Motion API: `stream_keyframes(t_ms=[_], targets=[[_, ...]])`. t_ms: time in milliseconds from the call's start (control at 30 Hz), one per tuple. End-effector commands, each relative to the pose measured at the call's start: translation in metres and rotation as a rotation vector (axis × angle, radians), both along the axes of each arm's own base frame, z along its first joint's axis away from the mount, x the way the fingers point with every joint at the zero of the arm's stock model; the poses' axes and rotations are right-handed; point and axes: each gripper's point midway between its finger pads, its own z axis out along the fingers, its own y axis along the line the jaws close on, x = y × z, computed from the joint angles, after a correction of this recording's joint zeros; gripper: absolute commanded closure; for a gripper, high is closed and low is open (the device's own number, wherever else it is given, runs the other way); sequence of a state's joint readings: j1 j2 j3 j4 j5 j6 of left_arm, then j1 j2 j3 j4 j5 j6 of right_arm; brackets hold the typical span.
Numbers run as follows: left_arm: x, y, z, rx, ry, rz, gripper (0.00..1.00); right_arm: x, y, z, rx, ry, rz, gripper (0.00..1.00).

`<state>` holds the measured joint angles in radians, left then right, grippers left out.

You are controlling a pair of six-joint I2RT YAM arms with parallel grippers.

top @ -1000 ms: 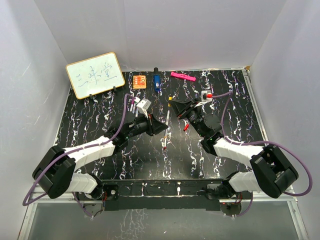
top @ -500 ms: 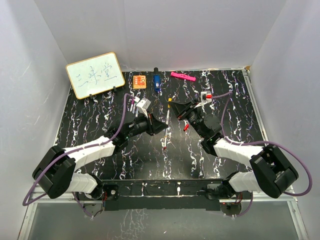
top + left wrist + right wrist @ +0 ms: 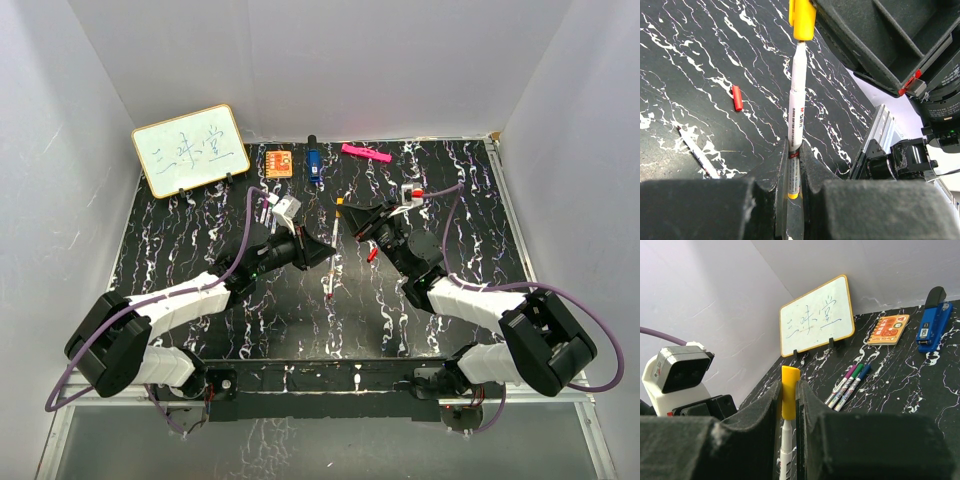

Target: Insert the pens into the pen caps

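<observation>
Pen, white-barrelled, is clamped by the closed left gripper above the middle of the table, its tip at the mouth of a yellow cap pinched by the closed right gripper, with a red cap lying at 4 o'clock and a second pen at 6 o'clock.

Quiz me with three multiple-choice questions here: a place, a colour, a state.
1. Where does the whiteboard stand? A far left; B near right; C centre.
2. What colour is the cap in the right end effector? A blue; B yellow; C green.
3. The left end effector is: A open, empty; B shut, empty; C shut on a pen.
Answers: A, it stands far left; B, both wrist views show yellow; C, it clamps the barrel.
</observation>
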<state>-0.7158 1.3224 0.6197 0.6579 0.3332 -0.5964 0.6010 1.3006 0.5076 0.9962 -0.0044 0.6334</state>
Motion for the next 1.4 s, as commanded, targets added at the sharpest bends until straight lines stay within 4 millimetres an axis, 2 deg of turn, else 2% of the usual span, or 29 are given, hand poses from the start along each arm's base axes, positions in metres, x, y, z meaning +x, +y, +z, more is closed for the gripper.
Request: stream_keyframes(t_ms=[0, 700, 1033, 1367], targets=[[0.001, -0.002, 0.026, -0.059, -0.064, -0.001, 1.0, -0.006, 0.001, 0.019, 0.038, -0.054, 0.019, 1.0], [0.009, -0.001, 0.036, -0.088, -0.082, 0.038, 1.0, -0.016, 0.012, 0.0, 0.024, -0.009, 0.075, 1.0], [0.026, 0.003, 0.047, -0.115, -0.11, 0.13, 1.0, -0.024, 0.024, -0.01, -0.006, 0.014, 0.151, 1.0], [0.044, 0.007, 0.066, -0.134, -0.187, 0.202, 1.0, -0.022, 0.035, -0.032, -0.095, 0.082, 0.187, 1.0]])
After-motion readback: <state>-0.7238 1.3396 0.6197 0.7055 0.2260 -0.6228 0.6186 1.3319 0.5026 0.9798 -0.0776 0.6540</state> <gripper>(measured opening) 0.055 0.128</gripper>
